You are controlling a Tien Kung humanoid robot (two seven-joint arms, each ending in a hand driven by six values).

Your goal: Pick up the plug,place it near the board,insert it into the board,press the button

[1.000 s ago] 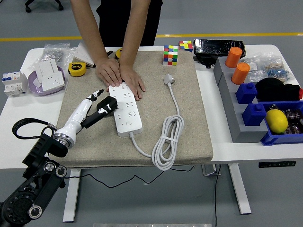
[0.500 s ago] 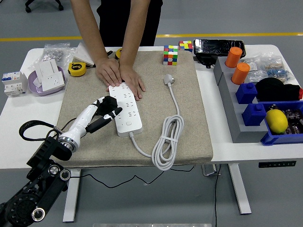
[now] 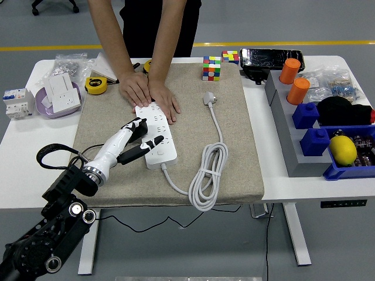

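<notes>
A white power strip (image 3: 163,147) lies lengthwise on the beige mat (image 3: 234,146). A person at the far side presses both hands (image 3: 149,92) flat on its far end. My left hand (image 3: 143,139) reaches in from the lower left and hovers over the strip's left edge, at its middle. Its fingers are curled on a small black plug (image 3: 136,132), which sits against the strip's sockets. I cannot tell whether the prongs are in. The strip's near end shows its button area. My right arm is out of view.
The strip's own white plug (image 3: 209,98) and coiled cable (image 3: 205,175) lie to the right on the mat. Two puzzle cubes (image 3: 211,67) stand at the back, a yellow tape measure (image 3: 95,85) and a purple bowl (image 3: 56,99) at the left. Blue bins (image 3: 345,170), orange cups (image 3: 297,91) and a lemon (image 3: 343,149) fill the right.
My left hand has moved right with the black plug, from beside the strip to over its left edge. The person's hands have stayed put.
</notes>
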